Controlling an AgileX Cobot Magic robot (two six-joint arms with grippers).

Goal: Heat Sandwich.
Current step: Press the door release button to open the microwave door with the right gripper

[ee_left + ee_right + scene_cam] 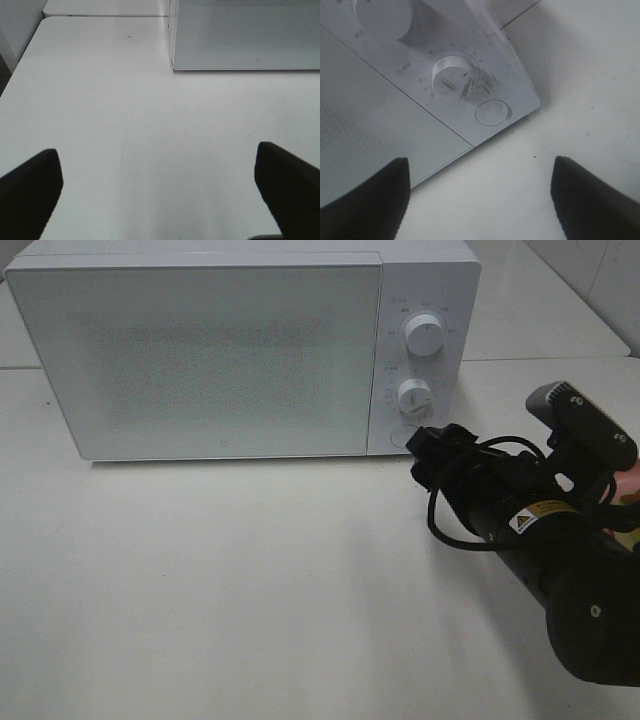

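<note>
**Exterior high view:** the microwave [395,280] stands with its door [220,360] shut; the right gripper [432,448] sits low at the control panel, just below the lower dial [413,396]; the sandwich is not in view; a pink sliver [626,478] behind the right arm may be its plate, though too little shows to be sure. Hazard: a backward sweep of that arm could strike whatever lies there; the cable [440,515] looped over the arm's wrist could snag. The table [250,590] in front of the door offers open room for the door to swing.

**Left wrist view:** the left gripper [160,197] is spread wide with nothing between its fingers; it hangs over bare table, well apart from the microwave's front corner. Hazard: an opening door could sweep toward this arm; the table's edge runs along one side.

**Right wrist view:** the right gripper is spread, holding nothing; the round button [492,112] lies ahead, just beside the lower dial. Hazard: an off-centre push could slip onto the dial and turn it, or shove the microwave backward.
</note>
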